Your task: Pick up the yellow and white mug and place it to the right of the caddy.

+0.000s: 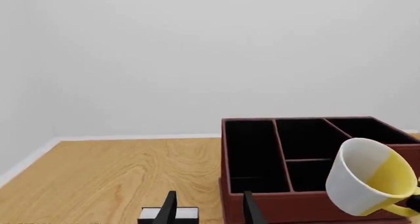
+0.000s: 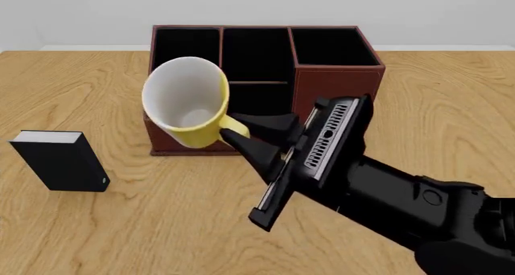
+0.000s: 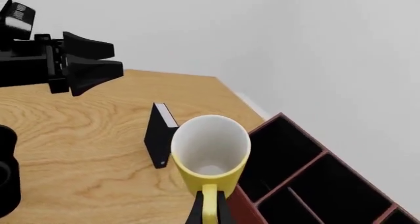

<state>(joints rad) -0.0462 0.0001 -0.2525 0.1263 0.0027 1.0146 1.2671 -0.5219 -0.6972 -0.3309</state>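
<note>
Mug aloft, on its way to the caddy's right side.

Past the small black book-like block (image 2: 63, 160) near the wooden table's (image 2: 435, 100) left edge, our right gripper (image 2: 241, 132) pinches the yellow-and-white ceramic mug (image 2: 187, 101) by its handle, tipped, before the reddish-brown leather-look caddy (image 2: 262, 76). We should carry it high, clear the tall corner, then level it. Left gripper (image 1: 207, 207): open, empty.

The mug (image 2: 187, 103) hangs before the caddy's (image 2: 336, 85) left front; a block (image 2: 61, 160) stands left of the caddy.
</note>
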